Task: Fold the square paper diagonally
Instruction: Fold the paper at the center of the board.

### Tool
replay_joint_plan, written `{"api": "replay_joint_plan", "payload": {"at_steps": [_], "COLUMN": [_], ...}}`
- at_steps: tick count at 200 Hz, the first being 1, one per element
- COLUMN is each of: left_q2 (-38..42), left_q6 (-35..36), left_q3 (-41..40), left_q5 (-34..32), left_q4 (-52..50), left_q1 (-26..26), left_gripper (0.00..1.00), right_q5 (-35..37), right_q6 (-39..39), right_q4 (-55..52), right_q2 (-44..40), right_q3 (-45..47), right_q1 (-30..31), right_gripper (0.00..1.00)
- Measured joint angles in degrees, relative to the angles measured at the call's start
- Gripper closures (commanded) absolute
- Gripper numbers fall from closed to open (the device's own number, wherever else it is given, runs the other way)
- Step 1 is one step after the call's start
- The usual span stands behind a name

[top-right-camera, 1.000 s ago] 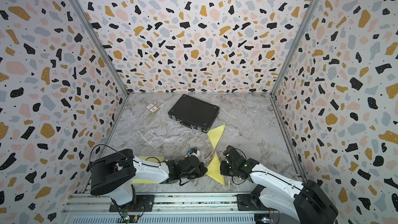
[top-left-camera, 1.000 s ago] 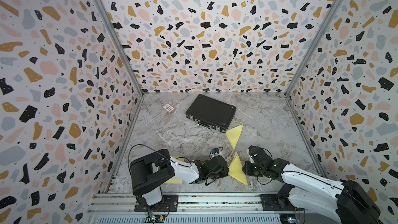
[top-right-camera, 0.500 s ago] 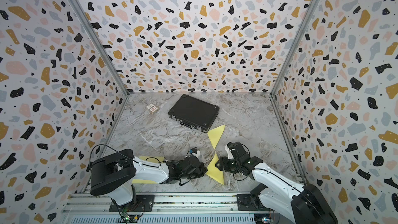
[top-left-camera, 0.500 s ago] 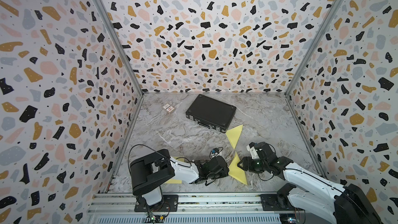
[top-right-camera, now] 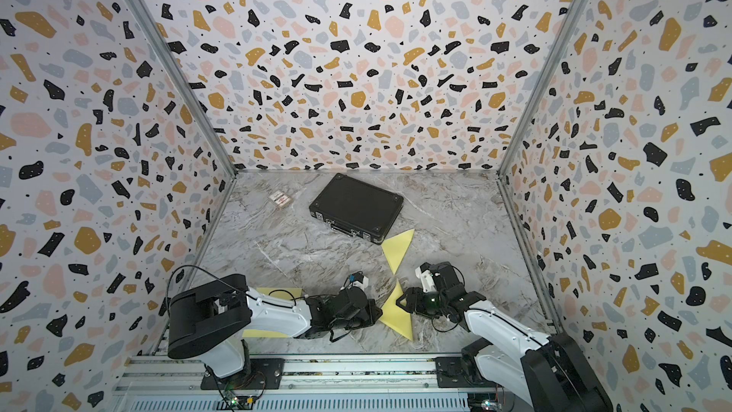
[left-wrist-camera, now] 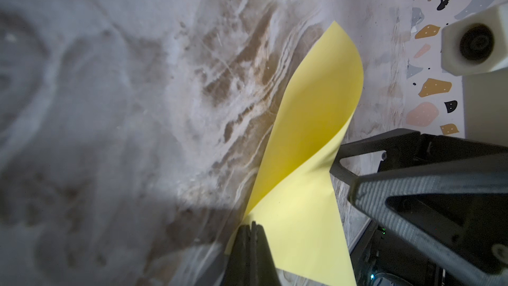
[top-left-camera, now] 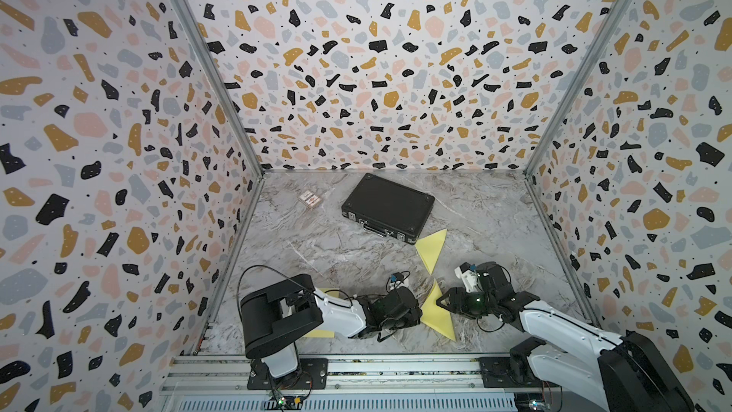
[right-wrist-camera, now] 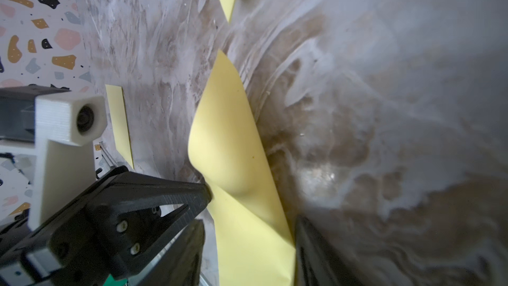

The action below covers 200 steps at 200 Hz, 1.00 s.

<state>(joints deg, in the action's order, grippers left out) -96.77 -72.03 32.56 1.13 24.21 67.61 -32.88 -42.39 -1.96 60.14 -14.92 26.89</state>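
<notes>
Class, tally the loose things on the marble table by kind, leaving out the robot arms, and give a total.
Yellow paper: 3 (folded triangle, curled sheet at the front, flat sheet under the left arm)
Black case: 1
Small patterned box: 1
Total: 5

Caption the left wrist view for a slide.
Shut left gripper pinches curled yellow paper; open right gripper alongside.
</notes>
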Motion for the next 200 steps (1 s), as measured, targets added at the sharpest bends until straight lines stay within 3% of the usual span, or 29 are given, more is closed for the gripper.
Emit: {"api": "replay_joint_plan", "payload": {"at_steps": [98, 130, 163, 200], "left_q2": [-0.24, -0.92, -1.38, -2.27], "left_q6": [0.00, 0.02, 0.07, 0.31], "left_q3": [-0.52, -0.63, -0.66, -0.70], "left_q5": [0.04, 0.61, 1.09, 1.73], "left_q4": [1.01, 2.60, 3.54, 5.35], "left_q1": [0.00, 0.00, 0.00, 0.02], "left_gripper": [1.00, 1.00, 1.00, 1.00], "right_q5": [-5.60, -5.40, -4.20, -4.04], "right_q6": [-1.44, -1.64, -0.96, -1.01], "right_q4": [15.19, 17.05, 18.03, 20.79], "right_q2": [9.20, 9.88, 9.53, 9.44], "right_q3": [1.42, 1.64, 1.77, 1.84], "right_q1": [-0.04, -0.42, -0.55, -0.55], "right_gripper": [0.49, 0.55, 0.68, 0.71]}}
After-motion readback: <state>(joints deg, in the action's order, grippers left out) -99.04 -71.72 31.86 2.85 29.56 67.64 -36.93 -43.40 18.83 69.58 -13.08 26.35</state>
